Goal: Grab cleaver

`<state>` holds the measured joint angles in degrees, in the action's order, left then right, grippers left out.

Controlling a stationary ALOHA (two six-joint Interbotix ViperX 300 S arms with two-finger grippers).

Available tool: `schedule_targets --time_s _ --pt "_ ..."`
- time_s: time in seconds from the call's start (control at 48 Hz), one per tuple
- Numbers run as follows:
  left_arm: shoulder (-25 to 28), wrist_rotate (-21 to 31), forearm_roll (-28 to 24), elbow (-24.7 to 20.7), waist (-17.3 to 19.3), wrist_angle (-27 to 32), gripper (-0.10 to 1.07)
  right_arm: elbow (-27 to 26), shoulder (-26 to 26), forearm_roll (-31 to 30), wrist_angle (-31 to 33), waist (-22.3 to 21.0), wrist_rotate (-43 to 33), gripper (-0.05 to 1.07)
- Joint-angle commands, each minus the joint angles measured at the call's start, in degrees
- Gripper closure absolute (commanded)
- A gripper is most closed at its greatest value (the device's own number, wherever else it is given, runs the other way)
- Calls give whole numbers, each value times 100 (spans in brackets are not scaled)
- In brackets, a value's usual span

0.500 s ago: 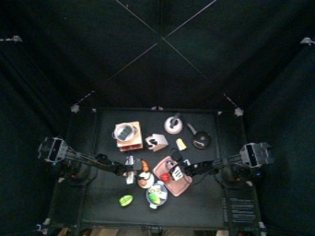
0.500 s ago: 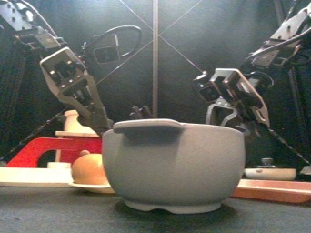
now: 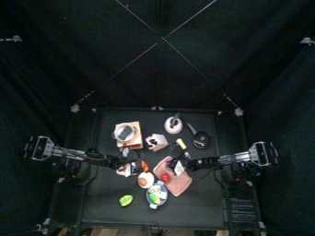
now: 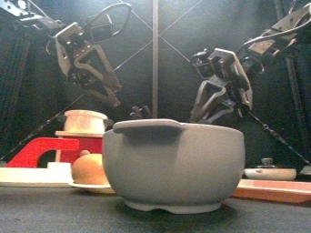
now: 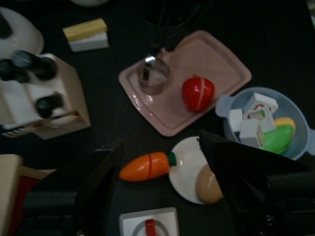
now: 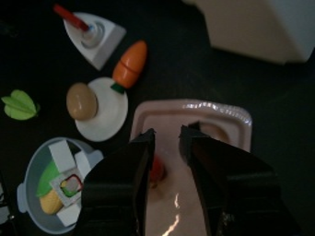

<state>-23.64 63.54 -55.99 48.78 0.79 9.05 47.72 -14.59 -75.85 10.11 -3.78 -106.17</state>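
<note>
Currently both grippers hover empty: left gripper [image 5: 163, 168] jaws spread wide above carrot [image 5: 140, 166]; right gripper [image 6: 168, 138] jaws parted over pink board [image 6: 231, 116]. Cleaver [image 5: 150, 72] lies at that board's corner, untouched.

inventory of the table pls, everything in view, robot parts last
toy iron: 1, white with red handle, beside the carrot
carrot: 1, orange, next to the plate
plate: 1, white, carrying a brown round item
board: 1, pink, table middle, holds a red fruit
bowl: 1, grey, table front
leaf: 1, green, near the plate
knob box: 1, pale with black knobs, behind the carrot
left claw: 1, black, open, above the plate
right claw: 1, black, open, above the board
</note>
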Motion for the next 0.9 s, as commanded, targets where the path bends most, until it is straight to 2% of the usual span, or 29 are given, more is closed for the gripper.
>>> schedule_targets --time_s 0.0,0.167,0.396,0.646,0.875 --pt "-185 0 -44 -141 193 -18 0 -141 -255 -492 0 -299 -9 32" --pt "-334 18 -193 -176 536 -18 0 -158 -290 -923 44 -817 -35 32" --pt "-246 26 -220 -352 976 -35 0 -185 -220 -703 70 -1424 -53 33" --pt "-44 26 -290 -624 1415 -44 2 -272 0 -721 62 -1529 -18 41" --pt "431 -9 -466 -976 1837 -44 2 -466 281 -809 35 -1529 -18 42"
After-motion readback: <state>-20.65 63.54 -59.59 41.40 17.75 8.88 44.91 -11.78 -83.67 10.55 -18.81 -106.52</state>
